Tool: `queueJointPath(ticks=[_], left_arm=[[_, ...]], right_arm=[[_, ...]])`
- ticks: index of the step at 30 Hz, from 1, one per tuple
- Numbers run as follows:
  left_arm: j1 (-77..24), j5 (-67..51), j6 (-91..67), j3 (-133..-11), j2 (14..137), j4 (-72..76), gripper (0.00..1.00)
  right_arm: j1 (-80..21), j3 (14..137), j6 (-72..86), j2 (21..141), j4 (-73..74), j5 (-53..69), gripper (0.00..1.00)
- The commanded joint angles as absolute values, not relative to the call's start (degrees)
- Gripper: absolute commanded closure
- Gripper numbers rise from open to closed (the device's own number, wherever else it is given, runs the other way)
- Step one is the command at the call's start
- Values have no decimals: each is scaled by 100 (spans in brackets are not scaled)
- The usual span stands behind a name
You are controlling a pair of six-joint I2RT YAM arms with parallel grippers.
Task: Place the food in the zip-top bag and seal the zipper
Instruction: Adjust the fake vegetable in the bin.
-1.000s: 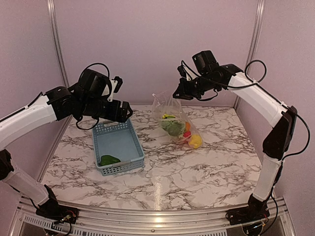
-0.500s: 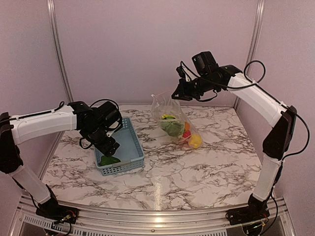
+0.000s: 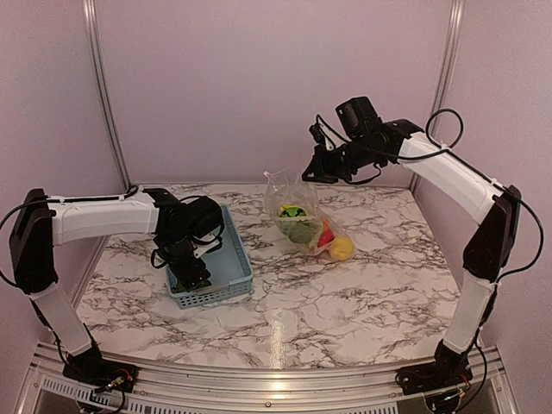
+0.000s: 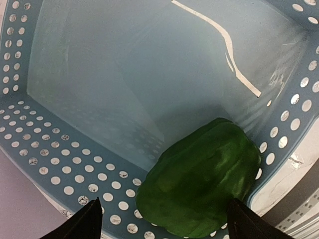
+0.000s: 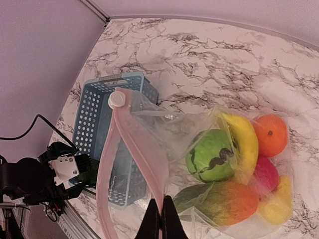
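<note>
Pink walls (image 3: 259, 78) are ringing the marbled surface (image 3: 345, 293). Left fingers (image 3: 191, 277) are spreading wide over the green pepper (image 4: 199, 179) in the basket (image 4: 50, 164). Right fingers (image 5: 160, 218) are pinching the zipper (image 5: 132, 144), with the zip-top bag (image 5: 199, 122) of food (image 5: 234, 164) sitting below them.

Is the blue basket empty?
Not empty. One green toy pepper lies in a corner of the basket, and the left gripper hangs open over it. Nothing else shows inside.

Soft, even, pinkish light throughout. White marble-patterned surface (image 3: 345, 293) carries pale glare streak near-right of grey-blue perforated plastic basket (image 3: 226, 250); faint shadow hugs basket. Left wrist view: white reflection stripe across hazy basket floor, glossy green plastic pepper (image 4: 199, 179) slightly soft.
</note>
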State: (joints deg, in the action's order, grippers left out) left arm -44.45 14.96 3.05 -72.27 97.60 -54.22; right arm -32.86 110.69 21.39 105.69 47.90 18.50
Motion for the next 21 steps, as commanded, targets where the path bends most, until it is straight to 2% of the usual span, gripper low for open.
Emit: queueJointPath(ticks=[1, 11, 16, 21], left_arm=[[-4415, 1430, 566, -7325, 10138, -5590, 11], [-4204, 1587, 249, -8015, 10819, -5156, 14], [-4105, 1731, 73, -8462, 10744, -5113, 13], [-4104, 975, 44, -8272, 10301, -5212, 11]], right_arm=[[-3249, 11052, 2151, 10301, 4698, 1753, 100], [-3243, 11137, 2131, 10334, 4761, 1764, 100], [-3243, 11191, 2119, 10354, 4807, 1758, 100], [-3241, 11170, 2118, 10324, 4834, 1709, 100]])
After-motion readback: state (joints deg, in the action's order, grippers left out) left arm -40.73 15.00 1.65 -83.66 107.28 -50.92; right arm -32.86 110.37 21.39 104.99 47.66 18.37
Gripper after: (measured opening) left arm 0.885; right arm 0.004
